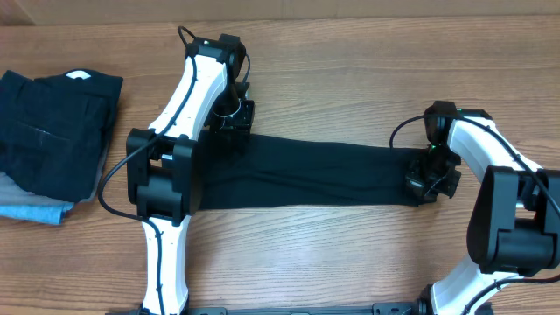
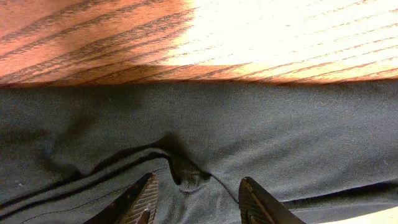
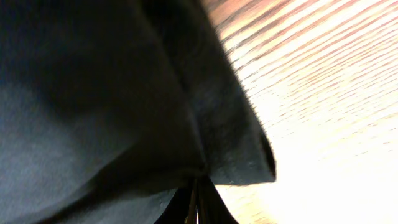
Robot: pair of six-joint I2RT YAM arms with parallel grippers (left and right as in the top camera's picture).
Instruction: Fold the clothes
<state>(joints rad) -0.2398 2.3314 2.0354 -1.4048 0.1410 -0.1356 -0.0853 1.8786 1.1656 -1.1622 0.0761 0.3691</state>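
The black T-shirt (image 1: 315,173) lies folded into a long band across the wooden table, running left to right. My left gripper (image 1: 233,122) is over its far left end; in the left wrist view its fingers (image 2: 198,198) are open with the dark fabric (image 2: 205,130) lying between them. My right gripper (image 1: 429,182) is at the shirt's right end; in the right wrist view its fingers (image 3: 196,202) are shut on the edge of the fabric (image 3: 106,106). The neck tag is hidden.
A stack of folded dark clothes (image 1: 54,122) on a light blue piece (image 1: 31,208) sits at the left edge of the table (image 1: 350,262). Both arms' white links reach in from the near side.
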